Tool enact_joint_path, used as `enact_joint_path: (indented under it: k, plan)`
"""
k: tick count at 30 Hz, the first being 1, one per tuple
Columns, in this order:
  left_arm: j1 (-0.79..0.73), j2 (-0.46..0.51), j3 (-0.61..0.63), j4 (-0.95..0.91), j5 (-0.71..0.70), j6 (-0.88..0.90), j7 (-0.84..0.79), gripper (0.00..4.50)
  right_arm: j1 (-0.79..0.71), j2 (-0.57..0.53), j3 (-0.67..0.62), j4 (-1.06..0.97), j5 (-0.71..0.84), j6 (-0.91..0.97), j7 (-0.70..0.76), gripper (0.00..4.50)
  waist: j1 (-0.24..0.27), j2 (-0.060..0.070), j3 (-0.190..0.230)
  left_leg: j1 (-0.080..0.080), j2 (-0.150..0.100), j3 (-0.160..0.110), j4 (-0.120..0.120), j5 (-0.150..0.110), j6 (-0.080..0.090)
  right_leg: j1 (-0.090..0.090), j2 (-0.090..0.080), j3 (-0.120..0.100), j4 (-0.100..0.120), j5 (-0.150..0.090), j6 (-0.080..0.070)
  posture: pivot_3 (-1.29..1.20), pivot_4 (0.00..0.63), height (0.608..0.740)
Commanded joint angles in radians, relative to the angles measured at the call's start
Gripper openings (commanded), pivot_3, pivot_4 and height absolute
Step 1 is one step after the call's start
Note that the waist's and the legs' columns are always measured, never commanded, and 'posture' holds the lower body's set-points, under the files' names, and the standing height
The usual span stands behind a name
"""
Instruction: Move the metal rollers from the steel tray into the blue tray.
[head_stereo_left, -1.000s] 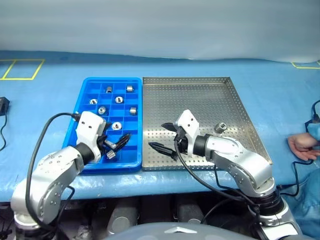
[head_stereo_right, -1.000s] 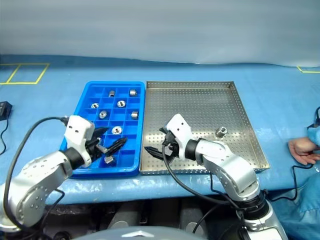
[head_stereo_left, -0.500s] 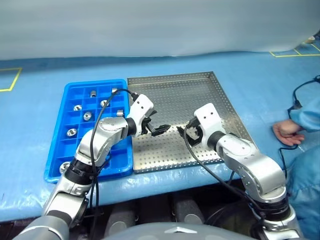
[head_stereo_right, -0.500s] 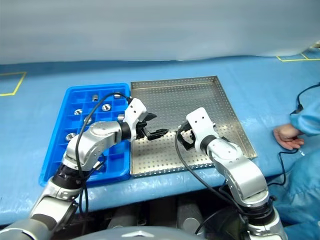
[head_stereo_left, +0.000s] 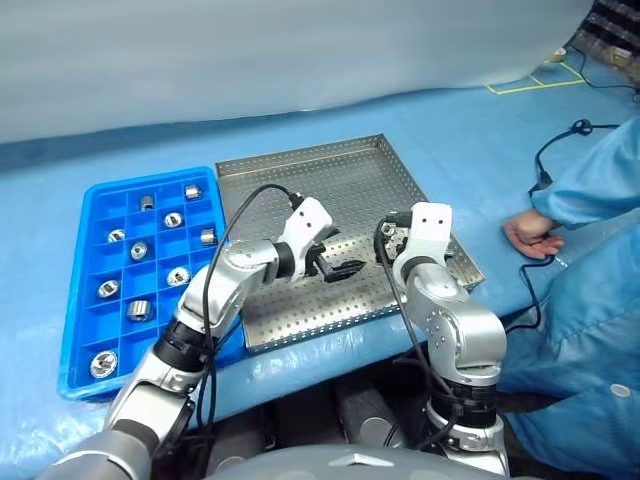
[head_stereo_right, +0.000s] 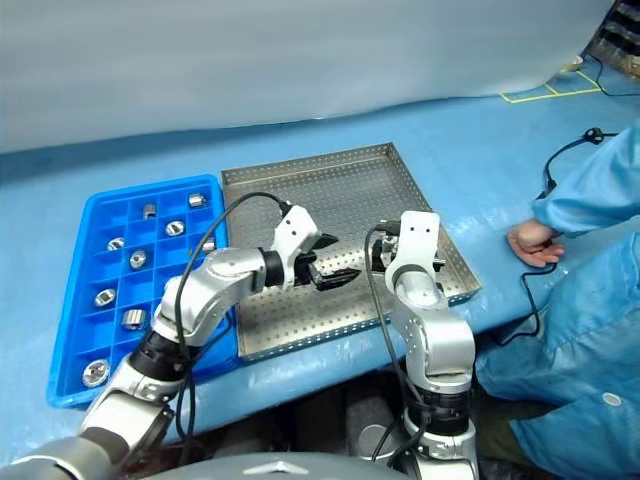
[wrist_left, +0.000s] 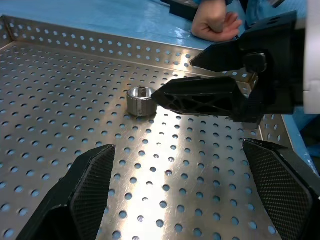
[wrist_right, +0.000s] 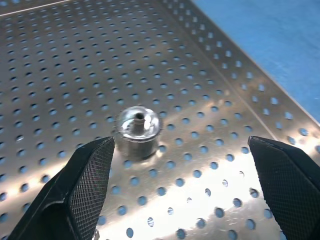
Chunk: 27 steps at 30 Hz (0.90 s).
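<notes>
Blue-covered counter (head_stereo_left: 470, 150) carried the steel tray (head_stereo_left: 300, 165), where both spread, empty end effectors, left (head_stereo_left: 338, 264) and right (head_stereo_left: 398, 238), flanked its last roller (wrist_right: 137, 131), which the right, I judged, next needed to straddle and pinch for the blue tray (head_stereo_left: 85, 265).

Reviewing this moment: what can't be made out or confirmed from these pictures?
- Last metal roller on the steel tray: hidden in the head views behind the right gripper.
- Rollers in the blue tray: too small to show fine detail.
- Person's hand: the body is cut off by the picture edge.
- Left gripper: open; gap to the roller unclear.
</notes>
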Motion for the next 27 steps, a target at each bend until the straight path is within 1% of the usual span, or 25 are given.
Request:
enact_joint_path:
  k: [1,3,5,12,18,24,27]
  plan:
    - [-0.010,-0.021,0.015,-0.042,0.000,-0.016,0.015,4.44,-0.037,0.073,-0.057,0.072,0.037,-0.093,-0.007,4.50,-0.021,0.001,0.001,0.000,0.000,0.000,0.000,0.000,0.000,0.000,0.001,0.000,0.000,0.000,0.000,-0.38,0.150,0.740]
    - [0.004,-0.027,0.022,-0.054,-0.002,-0.013,0.025,4.44,-0.060,0.072,-0.080,0.135,0.048,-0.126,-0.002,4.50,-0.037,0.002,0.001,0.001,0.001,0.000,0.000,0.000,0.000,0.000,0.002,0.002,0.001,0.000,0.000,-0.37,0.150,0.740]
    - [0.021,-0.024,0.025,-0.066,0.002,-0.006,0.039,4.44,-0.081,0.060,-0.086,0.185,0.050,-0.148,0.011,4.50,-0.042,0.002,0.001,0.002,0.002,0.000,0.000,0.000,0.000,0.001,0.004,0.004,0.001,0.000,0.000,-0.34,0.150,0.740]
    - [0.089,0.001,0.065,-0.133,-0.005,0.029,0.087,4.44,-0.145,0.038,-0.056,0.297,0.056,-0.205,0.072,4.50,-0.030,0.004,0.001,0.002,0.002,0.000,-0.001,0.000,0.000,0.001,0.005,0.006,0.001,0.000,0.001,-0.26,0.150,0.740]
    - [0.140,0.021,0.095,-0.195,-0.013,0.061,0.120,4.44,-0.195,0.025,-0.061,0.408,0.033,-0.270,0.067,4.50,0.012,0.004,0.001,0.002,0.002,0.000,-0.001,0.000,0.000,0.000,0.005,0.006,0.001,0.001,0.001,-0.20,0.150,0.740]
    - [0.172,0.022,0.107,-0.231,-0.016,0.083,0.143,4.44,-0.214,0.029,-0.055,0.427,0.034,-0.313,0.071,4.50,0.064,0.004,0.001,0.001,0.002,0.000,-0.001,0.000,-0.001,0.000,0.005,0.006,0.000,0.001,0.001,-0.18,0.150,0.740]
    - [0.181,0.023,0.113,-0.241,-0.016,0.091,0.151,4.44,-0.230,0.038,-0.052,0.425,0.017,-0.360,0.047,4.50,0.083,0.004,0.001,0.001,0.002,0.000,-0.001,0.000,-0.001,0.000,0.005,0.006,0.000,0.001,0.001,-0.17,0.150,0.740]
